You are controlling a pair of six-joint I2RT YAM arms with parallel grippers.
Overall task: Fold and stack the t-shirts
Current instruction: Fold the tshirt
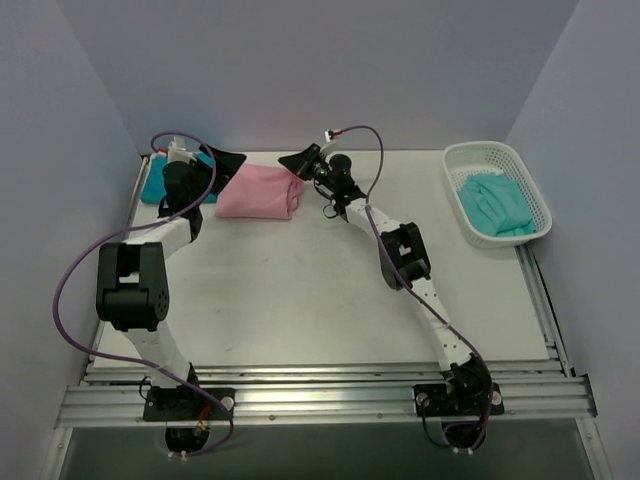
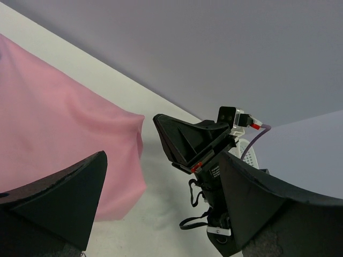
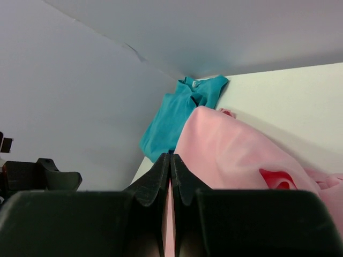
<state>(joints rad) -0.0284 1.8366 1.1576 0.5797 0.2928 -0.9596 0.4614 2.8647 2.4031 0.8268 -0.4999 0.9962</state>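
A folded light pink t-shirt (image 1: 260,192) lies at the back of the table, left of centre. A deep teal t-shirt (image 1: 153,186) lies folded in the far left corner, partly hidden by my left arm. A paler mint-teal t-shirt (image 1: 495,203) lies in the white basket (image 1: 520,165). My left gripper (image 1: 224,160) hovers open over the pink shirt's far left edge, nothing between its fingers (image 2: 53,198). My right gripper (image 1: 297,160) is shut at the pink shirt's far right corner, its tips together; in the right wrist view the pink t-shirt (image 3: 230,150) and the teal t-shirt (image 3: 171,118) lie beyond it.
The basket stands at the back right, by the table's edge. Grey walls close in the back and both sides. A metal rail (image 1: 320,395) with both arm bases runs along the near edge. Purple cables (image 1: 70,280) loop off both arms.
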